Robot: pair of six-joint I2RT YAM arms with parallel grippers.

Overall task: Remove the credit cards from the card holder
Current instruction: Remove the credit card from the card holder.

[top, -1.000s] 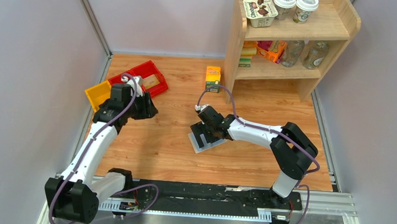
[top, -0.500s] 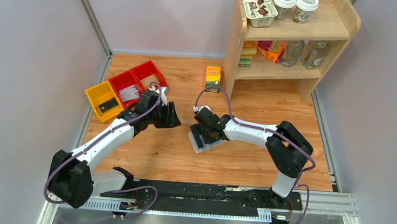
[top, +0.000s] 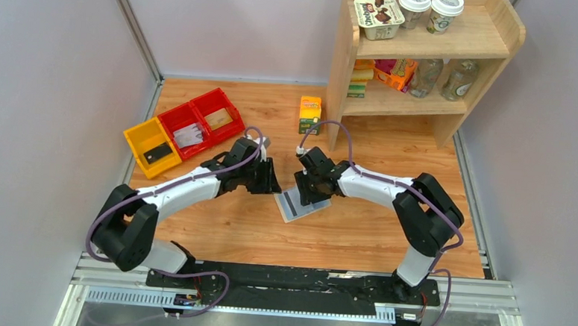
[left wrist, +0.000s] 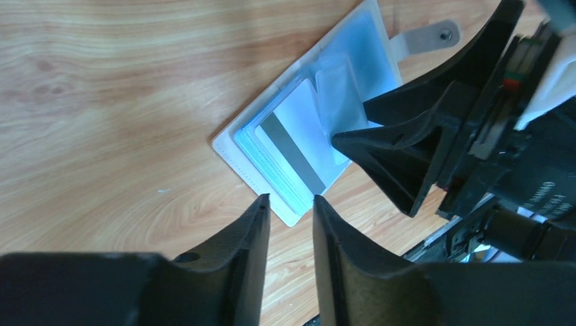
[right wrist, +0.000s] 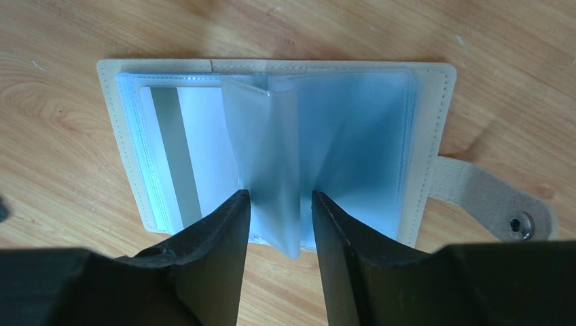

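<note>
**Closely paired: both grippers at the open card holder**

Low over the wooden table (top: 223, 219), the left arm stretches from its base at the near left, its forearm slanting up and right toward the centre. The left gripper (top: 272, 184) points right and slightly down at the near-left edge of the card holder (top: 299, 207). In the left wrist view its fingers (left wrist: 255, 231) stand a narrow gap apart with the holder's white corner showing between their tips.

The right arm rises from the near right, folds at a dark elbow and sends its forearm left. This brings the right gripper (top: 307, 185) down onto the holder's far end, facing the left one at close quarters.

The holder lies spread flat near the table's centre, blue inside up, its closing tab (right wrist: 492, 204) lying out to one side. The right fingers stand partly apart astride a clear sleeve (right wrist: 272, 156) that has lifted from the stack. One finger is against the sleeve and a sliver of space shows at the other, so it is not clamped.

A credit card (right wrist: 193, 156) with a dark stripe sits in the stacked pockets, beside the raised sleeve.

Red bins (top: 202, 120) and a yellow bin (top: 139, 136) lie at the far left.
</note>
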